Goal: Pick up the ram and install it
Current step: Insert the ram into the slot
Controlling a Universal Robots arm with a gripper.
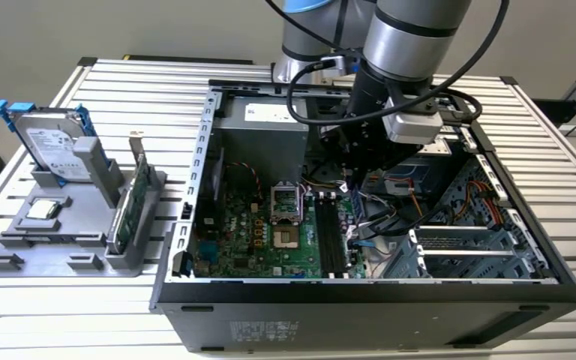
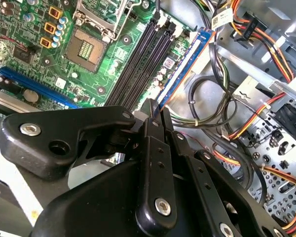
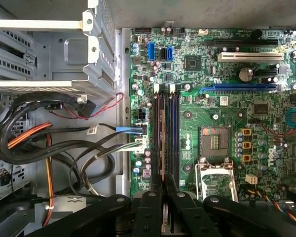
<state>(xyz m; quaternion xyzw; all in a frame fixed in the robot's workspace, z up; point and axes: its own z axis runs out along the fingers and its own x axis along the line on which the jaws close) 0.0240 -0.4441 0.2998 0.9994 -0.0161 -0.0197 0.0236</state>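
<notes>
Holding the ram [image 2: 187, 64] pinched edge-on in the gripper [image 2: 157, 106], down inside the open computer case [image 1: 368, 300].

Clenched on the middle of the thin stick, with its length running along the black memory slots [image 3: 172, 138] of the green motherboard [image 1: 258, 232], next to a bundle of cables [image 3: 64, 143]; cannot tell whether touching a slot. Standing outside the case, at the exterior view's left: a hard drive [image 1: 53, 146] and a green card [image 1: 128, 202] upright in a grey stand [image 1: 58, 247].

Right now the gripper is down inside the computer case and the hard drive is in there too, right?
Not quite. The gripper, shut on the ram, is inside the computer case, but the exterior view shows the hard drive outside it, standing in the grey holder on that view's left.
</notes>
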